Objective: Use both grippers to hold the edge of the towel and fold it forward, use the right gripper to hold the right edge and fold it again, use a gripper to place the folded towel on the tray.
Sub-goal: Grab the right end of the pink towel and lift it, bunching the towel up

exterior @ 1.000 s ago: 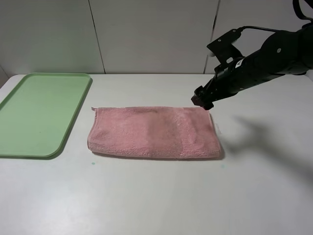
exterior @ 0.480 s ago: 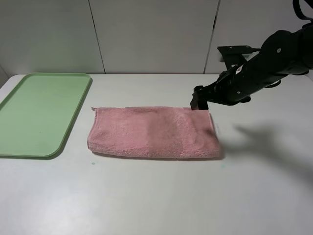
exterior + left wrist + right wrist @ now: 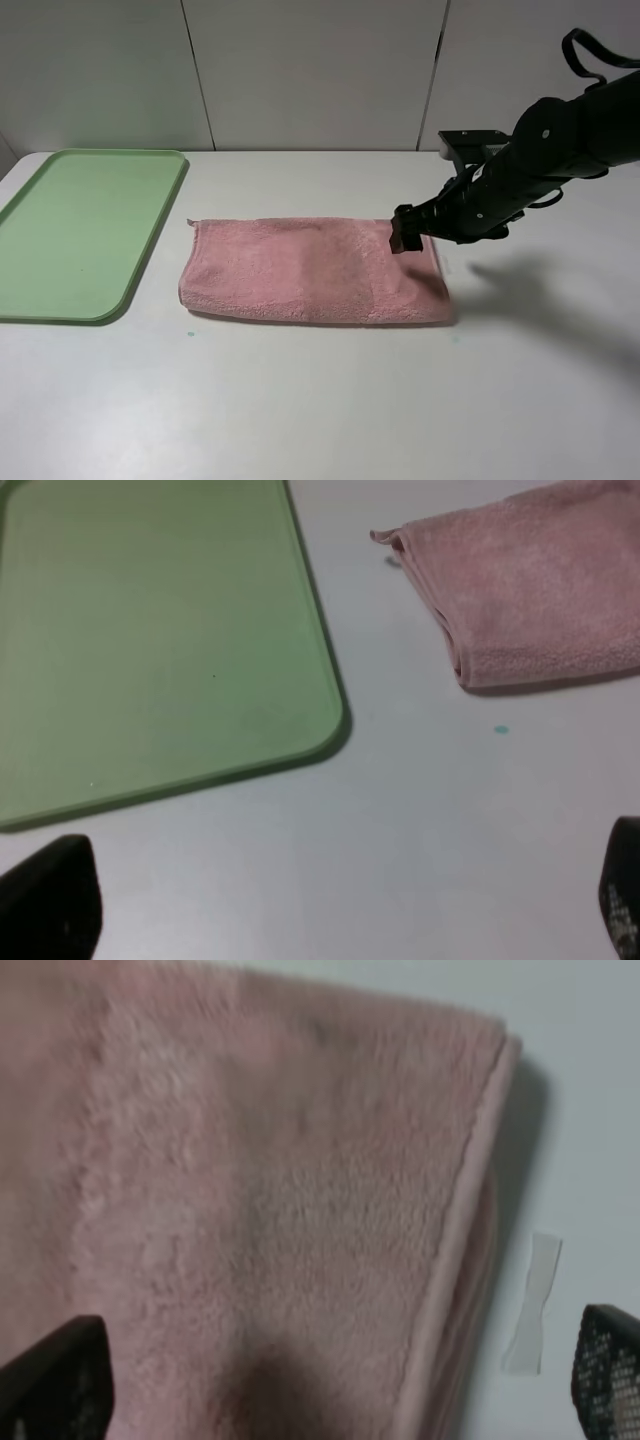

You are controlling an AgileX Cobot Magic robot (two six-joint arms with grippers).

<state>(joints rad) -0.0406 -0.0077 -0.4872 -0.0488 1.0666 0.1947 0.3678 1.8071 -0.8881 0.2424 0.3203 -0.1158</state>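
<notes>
The pink towel [image 3: 310,270] lies folded into a long strip on the white table. Its right hem [image 3: 455,1240] and a small white tag [image 3: 530,1300] show in the right wrist view. My right gripper [image 3: 405,232] hovers just over the towel's far right corner, open, with one fingertip [image 3: 55,1375] above the cloth and the other past the hem. Nothing is in its grasp. The light green tray [image 3: 80,230] sits empty at the left. My left gripper [image 3: 335,910] is open above bare table, near the tray [image 3: 150,630] and the towel's left end [image 3: 530,580]. The left arm is outside the high view.
A grey panelled wall [image 3: 300,70] runs behind the table's far edge. White tabletop [image 3: 320,400] stretches in front of the towel and to its right. A tiny green speck [image 3: 500,729] lies by the towel's near left corner.
The right arm has swung down and slightly forward, bringing its open gripper lower over the towel's far right corner. Towel and tray have not moved.
</notes>
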